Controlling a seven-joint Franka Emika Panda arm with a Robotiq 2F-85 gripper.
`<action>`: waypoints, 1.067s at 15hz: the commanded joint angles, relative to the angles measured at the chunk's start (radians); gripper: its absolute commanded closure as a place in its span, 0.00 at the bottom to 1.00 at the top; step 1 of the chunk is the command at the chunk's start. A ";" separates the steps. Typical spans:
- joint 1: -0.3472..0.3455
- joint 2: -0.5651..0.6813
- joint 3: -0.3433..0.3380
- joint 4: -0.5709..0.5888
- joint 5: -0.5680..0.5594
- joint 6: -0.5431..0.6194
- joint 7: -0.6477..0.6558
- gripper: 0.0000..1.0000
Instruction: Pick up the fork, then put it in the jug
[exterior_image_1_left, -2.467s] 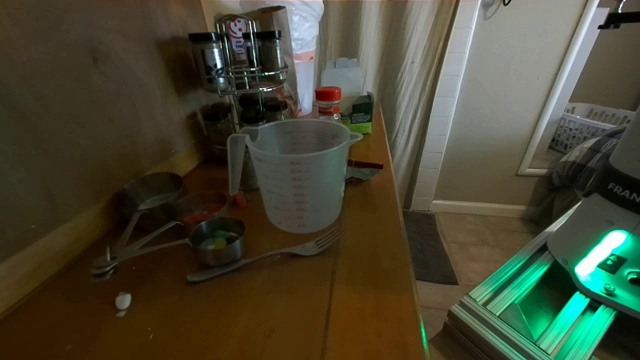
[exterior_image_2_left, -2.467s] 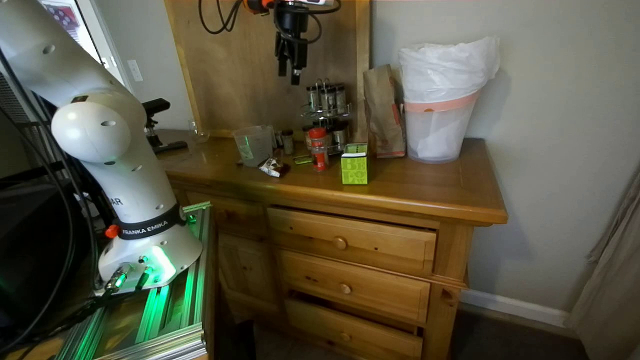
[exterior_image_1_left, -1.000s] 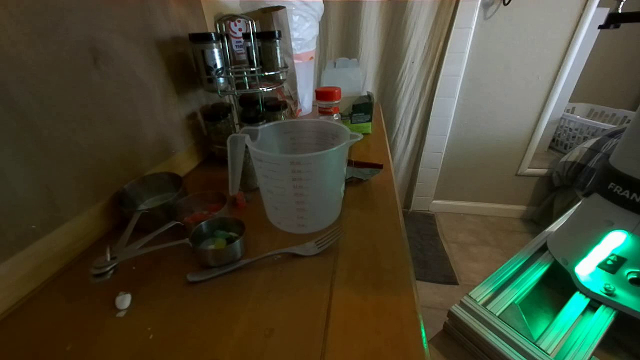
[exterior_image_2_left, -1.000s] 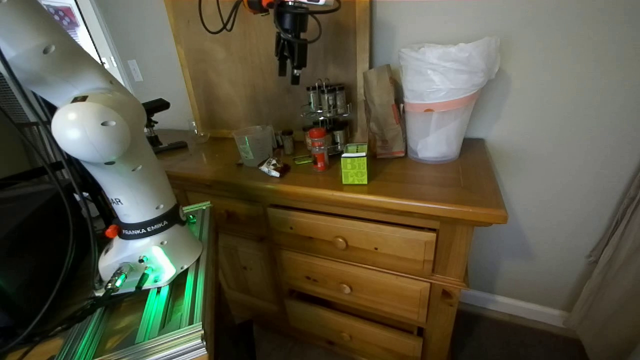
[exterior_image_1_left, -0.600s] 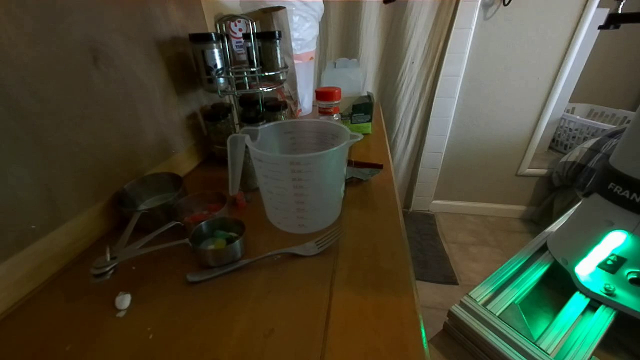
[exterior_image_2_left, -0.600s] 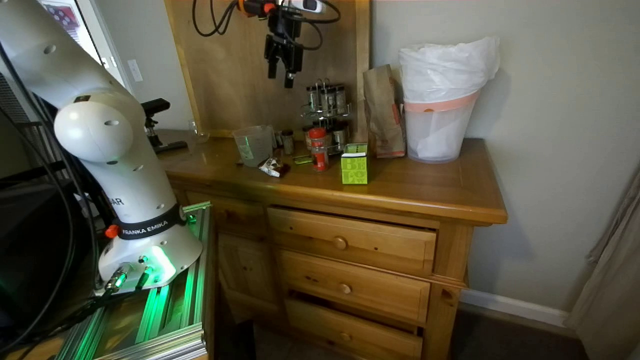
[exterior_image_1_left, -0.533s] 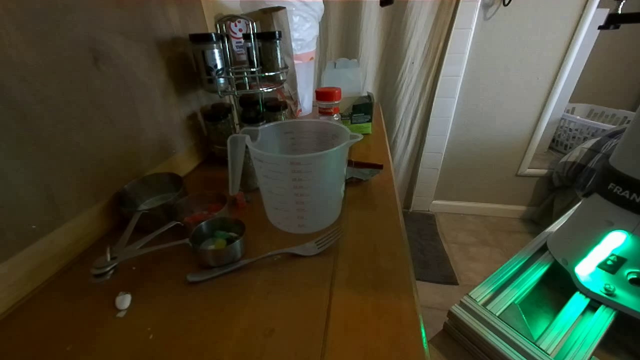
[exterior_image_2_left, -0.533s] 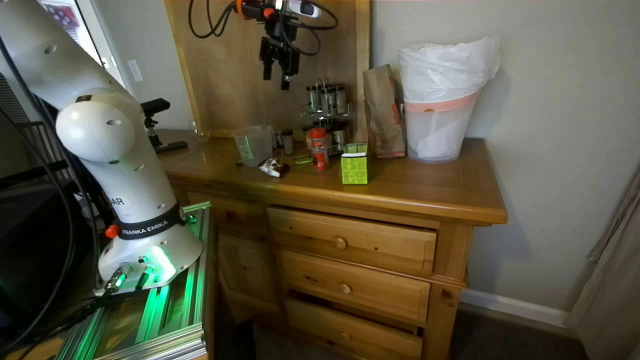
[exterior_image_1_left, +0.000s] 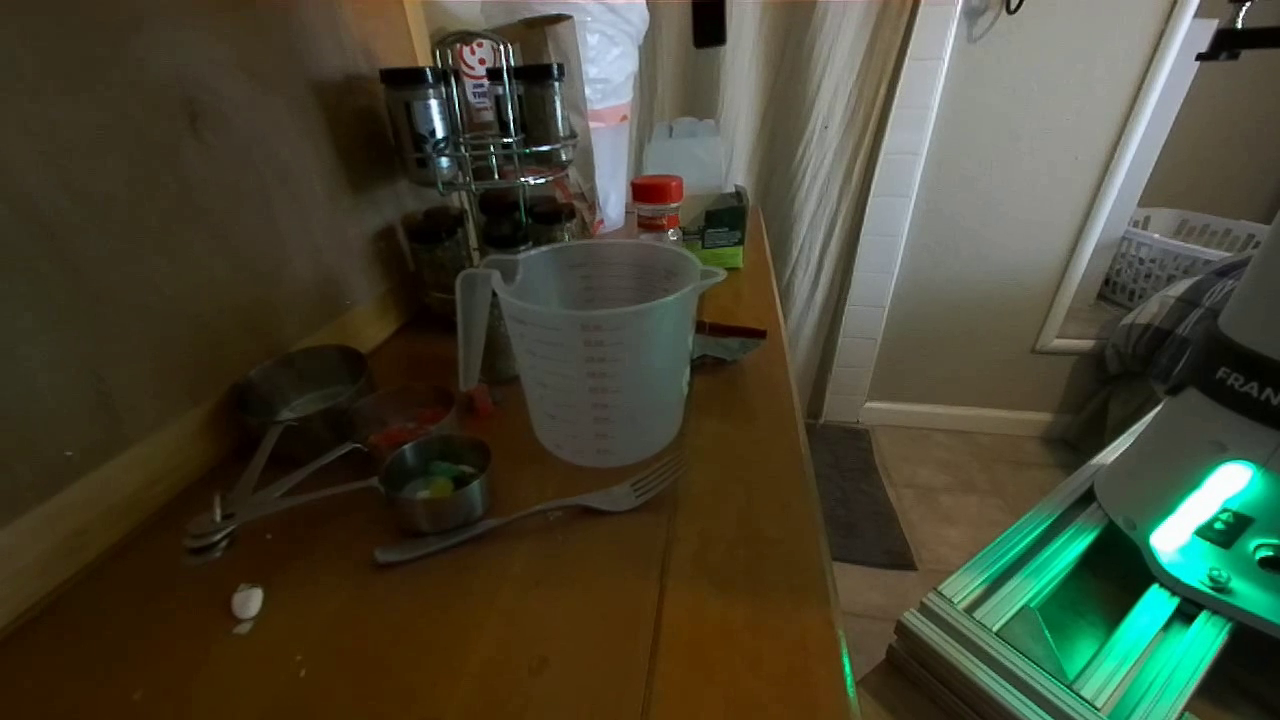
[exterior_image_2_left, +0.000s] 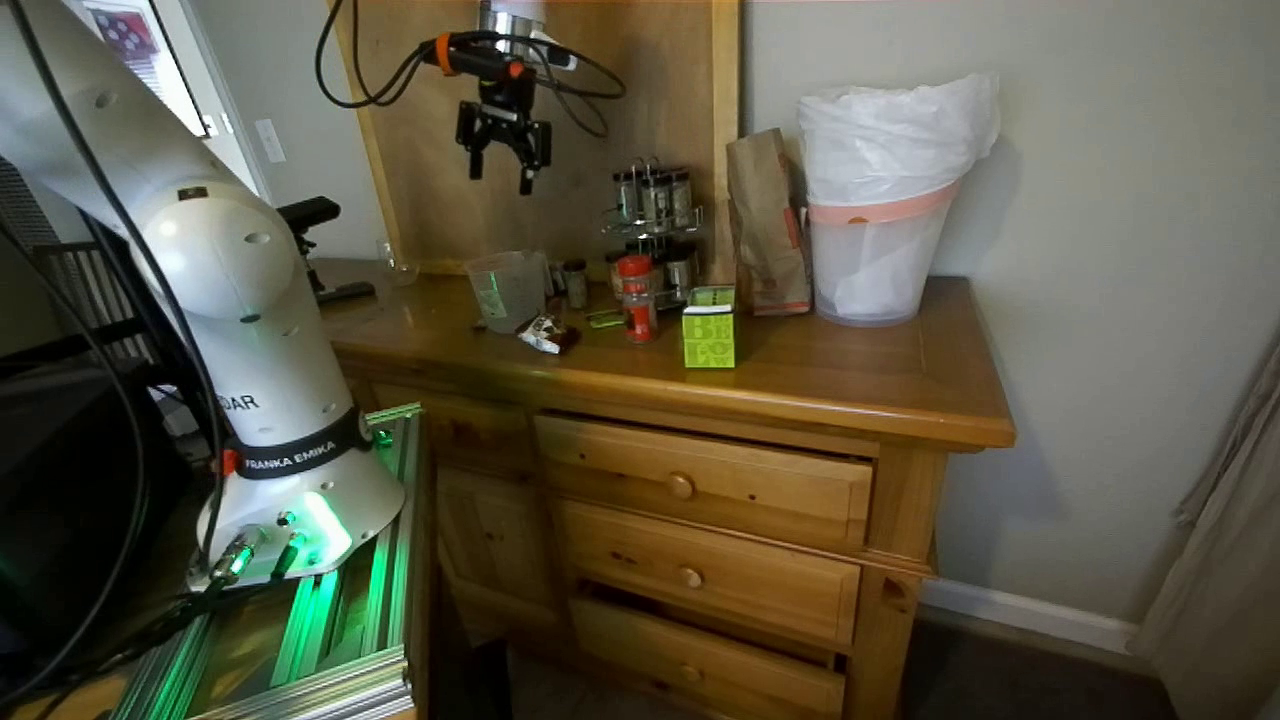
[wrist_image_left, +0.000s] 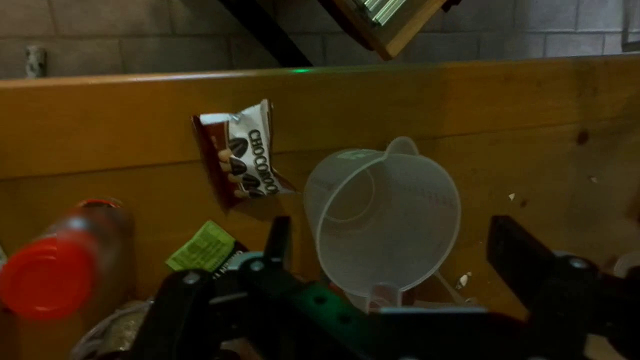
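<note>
The fork (exterior_image_1_left: 605, 499), slim and silvery, lies on the wooden top in an exterior view. Its tines lie close beside the jug's base and its handle passes the small metal measuring cup. The translucent jug (exterior_image_1_left: 600, 370) stands upright; it also shows in an exterior view (exterior_image_2_left: 512, 290) and the wrist view (wrist_image_left: 340, 180). My gripper (exterior_image_2_left: 501, 183) is open and empty, high above the jug. In the wrist view the gripper (wrist_image_left: 391, 220) has its fingers spread on either side of the jug's outline. I cannot make out the fork in the wrist view.
Measuring cups (exterior_image_1_left: 435, 490) crowd the fork and the jug's handle side. A spice rack (exterior_image_1_left: 510, 150), a red-lidded jar (exterior_image_2_left: 637, 300), a snack wrapper (wrist_image_left: 245, 155) and a green box (exterior_image_2_left: 709, 335) stand or lie near the jug. The dresser's front edge (wrist_image_left: 150, 77) drops to the floor.
My gripper has moved left and somewhat down in an exterior view and has turned, so both fingers show apart. A dark finger now shows at another view's top. Fork and jug are unmoved.
</note>
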 joint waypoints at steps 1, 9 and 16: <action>0.084 -0.052 0.068 -0.038 0.016 0.080 -0.057 0.00; 0.110 -0.025 0.081 -0.011 -0.002 0.091 -0.017 0.00; 0.228 0.105 0.235 -0.010 -0.014 0.260 -0.051 0.00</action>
